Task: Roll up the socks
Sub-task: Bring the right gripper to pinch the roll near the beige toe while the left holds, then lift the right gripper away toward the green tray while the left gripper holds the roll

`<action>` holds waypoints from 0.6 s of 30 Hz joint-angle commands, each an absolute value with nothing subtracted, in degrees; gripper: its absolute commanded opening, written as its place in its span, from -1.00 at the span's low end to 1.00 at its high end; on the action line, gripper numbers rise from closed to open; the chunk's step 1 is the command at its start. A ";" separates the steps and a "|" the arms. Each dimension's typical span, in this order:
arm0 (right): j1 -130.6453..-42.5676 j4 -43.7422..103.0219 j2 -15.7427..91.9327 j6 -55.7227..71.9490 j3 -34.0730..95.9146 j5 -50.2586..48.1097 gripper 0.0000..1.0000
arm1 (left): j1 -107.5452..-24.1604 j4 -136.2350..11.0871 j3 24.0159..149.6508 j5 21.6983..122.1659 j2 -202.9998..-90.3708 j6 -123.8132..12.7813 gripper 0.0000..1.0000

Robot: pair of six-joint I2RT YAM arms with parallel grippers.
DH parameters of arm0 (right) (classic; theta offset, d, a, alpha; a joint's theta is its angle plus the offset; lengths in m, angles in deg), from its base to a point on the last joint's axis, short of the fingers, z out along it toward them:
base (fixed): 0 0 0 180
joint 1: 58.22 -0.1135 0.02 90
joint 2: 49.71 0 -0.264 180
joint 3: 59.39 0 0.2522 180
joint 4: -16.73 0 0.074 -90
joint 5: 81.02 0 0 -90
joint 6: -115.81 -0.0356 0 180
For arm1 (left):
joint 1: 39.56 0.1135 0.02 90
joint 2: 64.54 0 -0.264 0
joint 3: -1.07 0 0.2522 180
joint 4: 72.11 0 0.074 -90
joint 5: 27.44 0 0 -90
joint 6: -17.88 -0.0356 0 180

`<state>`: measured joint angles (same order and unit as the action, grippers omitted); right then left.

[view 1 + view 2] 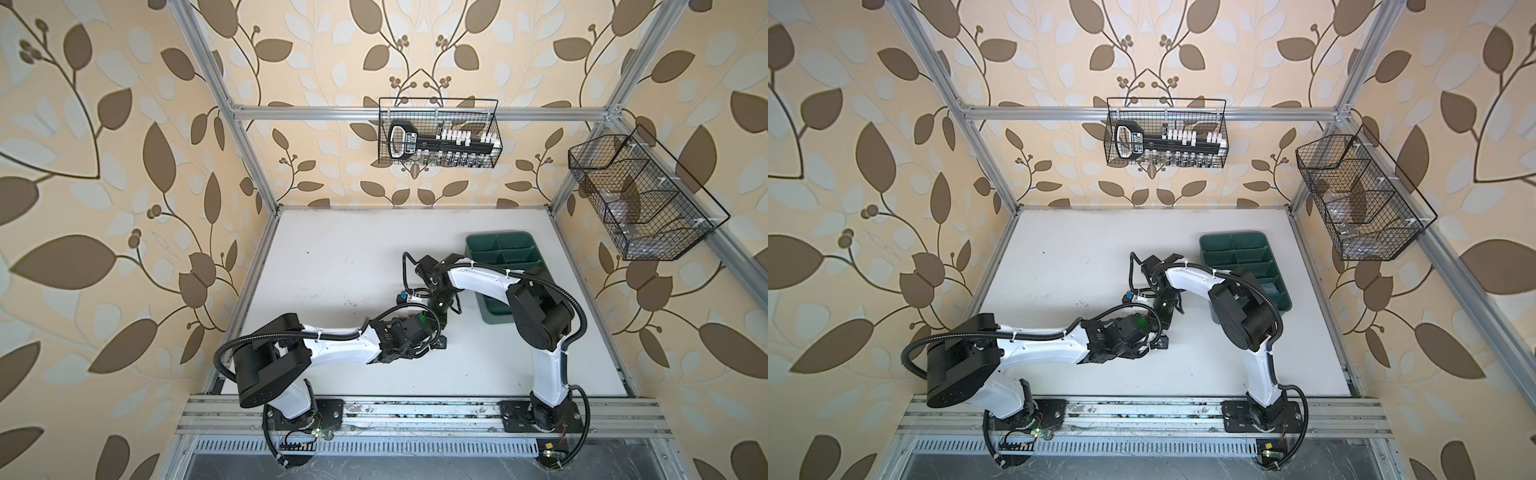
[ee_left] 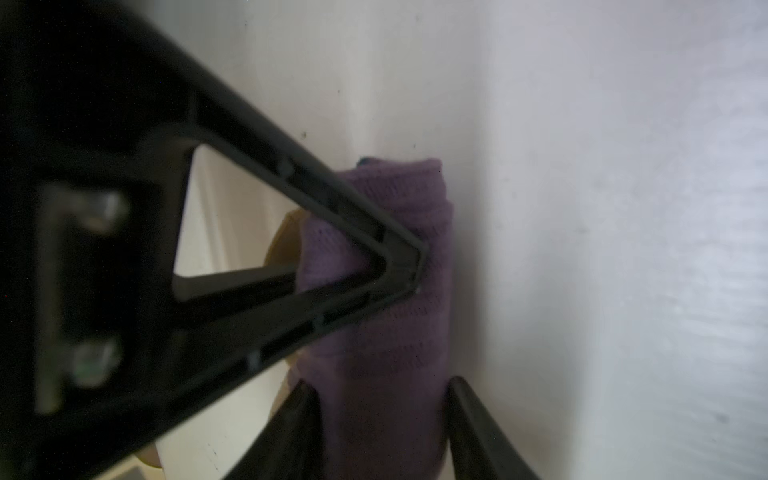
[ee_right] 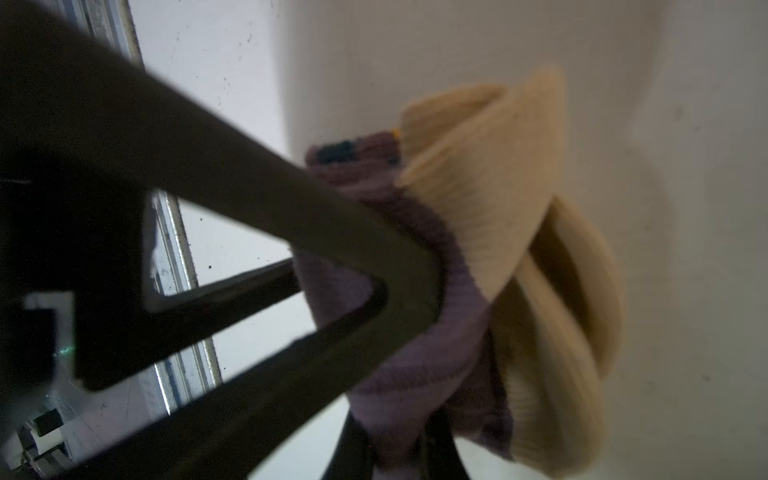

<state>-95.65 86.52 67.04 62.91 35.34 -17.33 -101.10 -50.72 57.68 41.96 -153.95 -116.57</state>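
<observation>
In both top views your arms (image 1: 332, 336) meet over the middle of the tabletop (image 1: 332, 257), hiding the socks. A green divided tray (image 1: 498, 235) waits nearby, probably for finished rolls. The label on the black tool (image 1: 401, 139) in the wire basket (image 1: 383, 120) is too small to read.

Left wrist view: the purple sock (image 2: 386, 257) is a loose, part-rolled bundle low over the tabletop. The left pincer (image 2: 381, 399) is spread astride it, seemingly to keep it wound.

Right wrist view: the right pincer (image 3: 395, 440) pinches the purple fabric, likely anchoring that end, with the tan toe and heel (image 3: 498, 187) fanning loose. The second sock is not visible.
</observation>
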 commanded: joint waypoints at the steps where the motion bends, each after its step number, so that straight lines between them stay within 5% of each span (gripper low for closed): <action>1: -94.34 83.02 72.23 64.70 33.85 -8.02 -0.86 | -101.08 -53.76 57.72 41.87 -157.13 -116.05 -0.27; 7: -93.60 79.52 67.59 65.04 31.53 -8.62 -0.70 | -98.86 -43.72 63.29 50.27 -161.92 -111.41 -0.85; 14: -88.18 69.16 57.04 60.96 27.14 -11.47 -0.14 | -95.43 -24.45 74.63 62.61 -165.91 -104.31 -0.93; 18: -80.77 61.84 48.71 55.41 24.57 -19.12 -0.11 | -94.46 -18.89 78.17 65.95 -166.72 -100.81 -0.90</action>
